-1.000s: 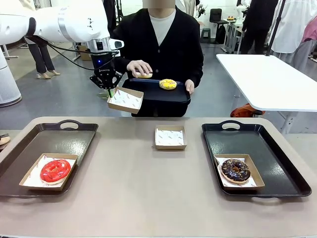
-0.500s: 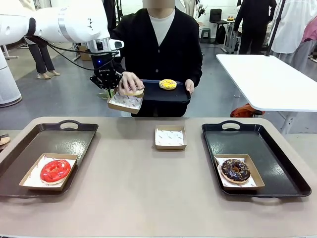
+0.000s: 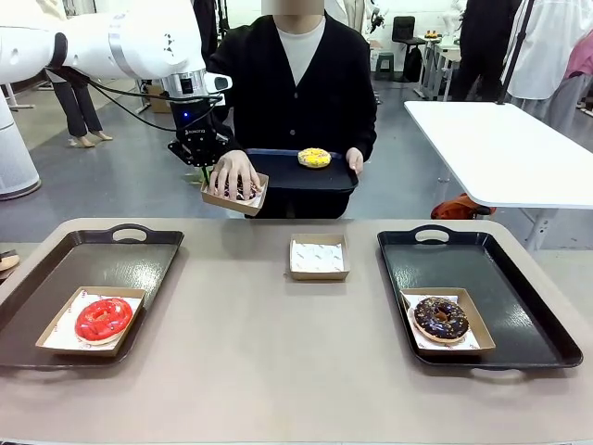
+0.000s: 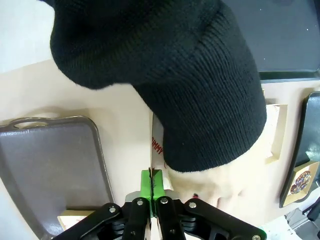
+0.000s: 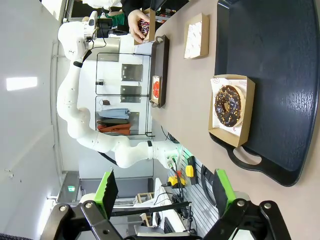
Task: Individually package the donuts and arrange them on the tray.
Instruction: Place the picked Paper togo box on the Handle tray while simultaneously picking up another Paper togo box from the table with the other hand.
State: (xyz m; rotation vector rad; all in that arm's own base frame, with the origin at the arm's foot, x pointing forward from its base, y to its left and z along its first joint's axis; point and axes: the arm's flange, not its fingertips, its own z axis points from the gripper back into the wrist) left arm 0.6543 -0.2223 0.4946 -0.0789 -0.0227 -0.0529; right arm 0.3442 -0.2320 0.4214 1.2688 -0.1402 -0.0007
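Donut (image 5: 144, 25) sits in box (image 3: 230, 201) pinched by left gripper (image 3: 205, 171).

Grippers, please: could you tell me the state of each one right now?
Left gripper: shut on the rim of the cardboard box.
Right gripper: open, holding nothing.

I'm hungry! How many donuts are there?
4. A red donut on the left tray, a chocolate sprinkled donut on the right tray, a yellow donut on the person's tray, and a dark donut mostly hidden under the person's hand in a box.
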